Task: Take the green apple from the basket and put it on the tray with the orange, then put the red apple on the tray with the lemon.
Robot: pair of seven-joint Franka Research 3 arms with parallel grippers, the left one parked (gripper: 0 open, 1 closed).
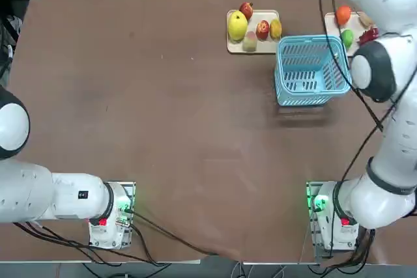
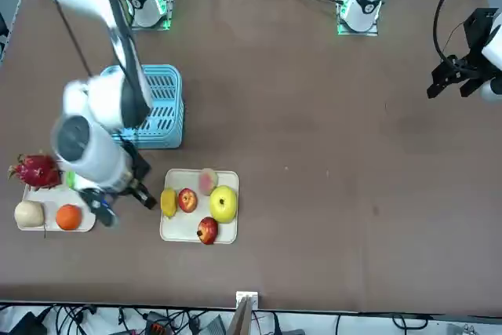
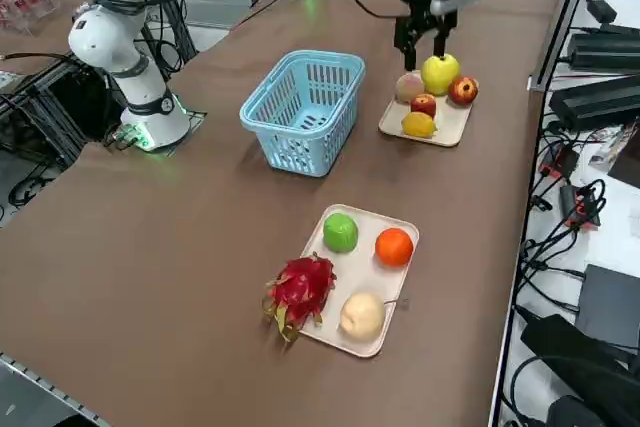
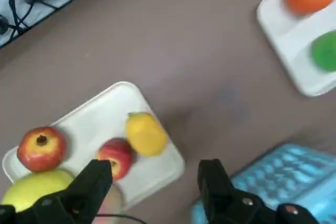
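The green apple [image 3: 340,232] rests on the pale tray [image 3: 366,269] beside the orange [image 3: 394,246]. On the other tray [image 3: 450,122] the red apple [image 3: 424,104] lies against the lemon [image 3: 418,124]. The light blue basket [image 3: 305,107] stands between the two trays with nothing in it. My right gripper [image 3: 422,59] hangs open and empty in the air above the table, between the basket and the lemon's tray. In the wrist view its fingers [image 4: 94,182] spread wide over the lemon [image 4: 146,134], the red apple [image 4: 115,156] and the basket's corner [image 4: 283,182].
A magenta dragon fruit [image 3: 300,287] and a beige fruit [image 3: 362,315] share the orange's tray. A large yellow-green fruit [image 3: 440,74], a darker red fruit [image 3: 462,90] and a pale pinkish fruit [image 3: 409,85] crowd the lemon's tray. Cables run along the table's far edge.
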